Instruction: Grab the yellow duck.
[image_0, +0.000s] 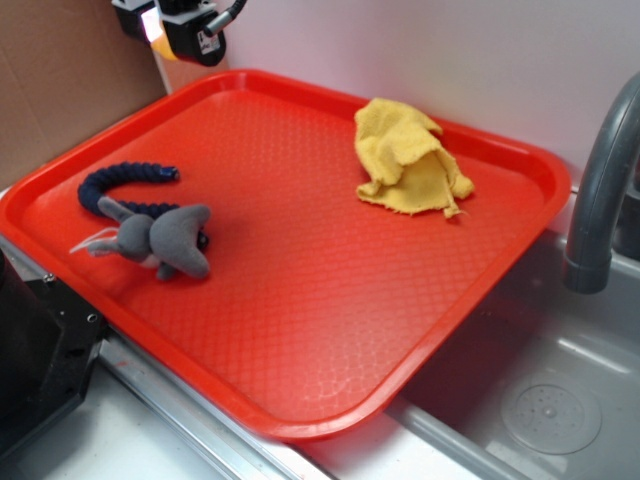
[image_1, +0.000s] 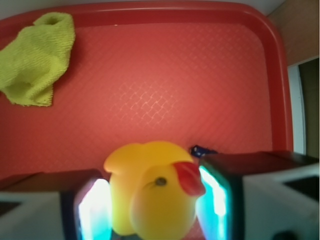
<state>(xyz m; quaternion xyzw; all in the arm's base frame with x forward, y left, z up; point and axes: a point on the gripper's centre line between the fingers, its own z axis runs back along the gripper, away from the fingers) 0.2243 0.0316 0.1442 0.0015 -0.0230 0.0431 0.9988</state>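
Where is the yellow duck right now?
The yellow duck sits between the end effector fingers in the wrist view, held above the red tray; the exterior view shows only a sliver at the top left.

We find no legible text, label, brand, number or sign in either view. The gripper (image_0: 185, 30) housing in the exterior view carries a small pale patch with dark marks, too small and blurred for us to read. The red tray (image_0: 300, 300) shows only an embossed diamond texture, no lettering. The yellow duck (image_1: 152, 195), seen close in the wrist view, bears no printed marks. The yellow rag (image_0: 408, 160) and grey plush toy (image_0: 160, 240) show none.
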